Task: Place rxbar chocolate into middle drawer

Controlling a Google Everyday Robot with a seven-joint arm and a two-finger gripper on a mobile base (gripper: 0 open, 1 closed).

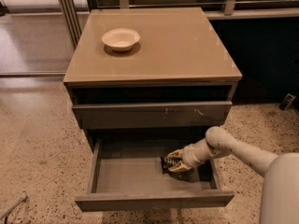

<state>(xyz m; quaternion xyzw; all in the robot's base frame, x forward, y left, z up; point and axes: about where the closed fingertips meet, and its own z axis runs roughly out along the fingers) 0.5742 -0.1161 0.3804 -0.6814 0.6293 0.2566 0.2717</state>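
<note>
The pale two-finger gripper (174, 162) sits low inside the wide, shallow grey middle drawer (131, 175), in its right half and close above its floor. You cannot tell whether it pinches the load or has let go. The small black-wrapped rxbar chocolate (165, 163) lies at the gripper's tip, already within the drawer's walls, at or just above its floor. This low placement suggests a release with little or no drop. The white tubular arm (233, 149) enters over the drawer's right wall, slanting down and inward, wrist tilted about halfway to vertical. The drawer stands pulled fully out to admit it. Above the drawer, the scratched grey drawer front (149, 115) is closed; higher still, a white round bowl (121, 38) rests on the tan cabinet top (182, 45).
</note>
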